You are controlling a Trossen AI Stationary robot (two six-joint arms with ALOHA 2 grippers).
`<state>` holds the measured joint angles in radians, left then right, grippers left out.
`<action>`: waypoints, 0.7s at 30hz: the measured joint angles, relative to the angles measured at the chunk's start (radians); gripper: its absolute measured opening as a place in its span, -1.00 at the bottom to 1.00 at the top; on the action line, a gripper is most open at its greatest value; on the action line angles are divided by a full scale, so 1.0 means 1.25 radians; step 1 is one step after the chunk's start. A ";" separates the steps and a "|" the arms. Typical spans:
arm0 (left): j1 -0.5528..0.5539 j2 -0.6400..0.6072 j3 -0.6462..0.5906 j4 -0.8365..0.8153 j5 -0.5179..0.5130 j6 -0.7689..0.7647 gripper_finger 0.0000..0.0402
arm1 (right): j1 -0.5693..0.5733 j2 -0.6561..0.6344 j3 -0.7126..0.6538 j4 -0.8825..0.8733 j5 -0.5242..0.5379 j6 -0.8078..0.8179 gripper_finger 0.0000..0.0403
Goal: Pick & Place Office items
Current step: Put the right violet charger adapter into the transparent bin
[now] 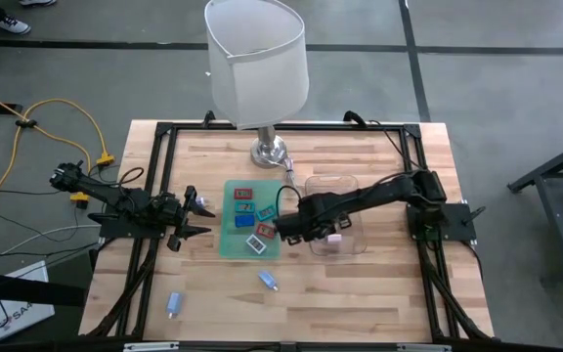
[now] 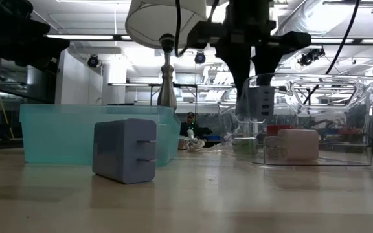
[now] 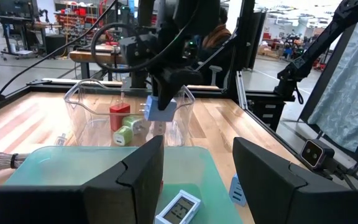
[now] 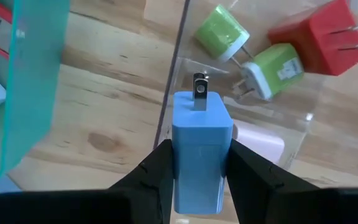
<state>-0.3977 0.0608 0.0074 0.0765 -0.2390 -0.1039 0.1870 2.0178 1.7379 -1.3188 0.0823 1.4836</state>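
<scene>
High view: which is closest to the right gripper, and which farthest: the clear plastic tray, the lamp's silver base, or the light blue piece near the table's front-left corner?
From the right gripper:
1. Clear plastic tray, right beside it.
2. Lamp's silver base, toward the table's back edge.
3. Light blue piece, far off by the front-left corner.

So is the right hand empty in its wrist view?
No, the right hand is shut on a blue plug, over the clear tray's rim.

Some legible text, such as a "4" on a small display in the right wrist view.
</scene>
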 joint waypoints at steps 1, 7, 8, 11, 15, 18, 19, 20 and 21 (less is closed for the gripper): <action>0.000 0.000 0.000 0.000 0.000 0.000 -0.07 | -0.001 0.000 -0.005 0.007 -0.004 0.003 -0.46; 0.000 0.000 0.000 0.000 0.000 0.000 -0.07 | -0.009 0.001 -0.029 0.020 -0.028 0.017 -0.45; 0.000 0.000 0.000 0.000 0.000 0.000 -0.07 | -0.010 0.001 -0.032 0.021 -0.032 0.017 -0.46; 0.000 0.000 0.000 0.000 0.000 0.000 -0.07 | -0.015 0.001 -0.035 0.026 -0.032 0.017 -0.46; 0.000 0.000 0.000 0.000 0.000 0.000 -0.07 | -0.021 0.002 -0.049 0.031 -0.036 0.017 -0.45; 0.000 0.000 0.000 0.000 0.000 0.000 -0.07 | -0.025 0.001 -0.071 0.045 -0.050 0.017 -0.46; 0.000 0.000 0.000 0.000 0.000 0.000 -0.07 | -0.025 0.002 -0.078 0.050 -0.050 0.015 -0.46; 0.000 0.000 0.000 0.000 0.000 0.000 -0.07 | -0.025 0.002 -0.087 0.060 -0.050 0.012 -0.45; 0.000 0.000 0.000 0.000 0.000 0.000 -0.07 | -0.025 0.002 -0.093 0.073 -0.051 0.011 -0.45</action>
<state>-0.3979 0.0608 0.0074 0.0765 -0.2390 -0.1040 0.1558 2.0201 1.6219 -1.2276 0.0189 1.4977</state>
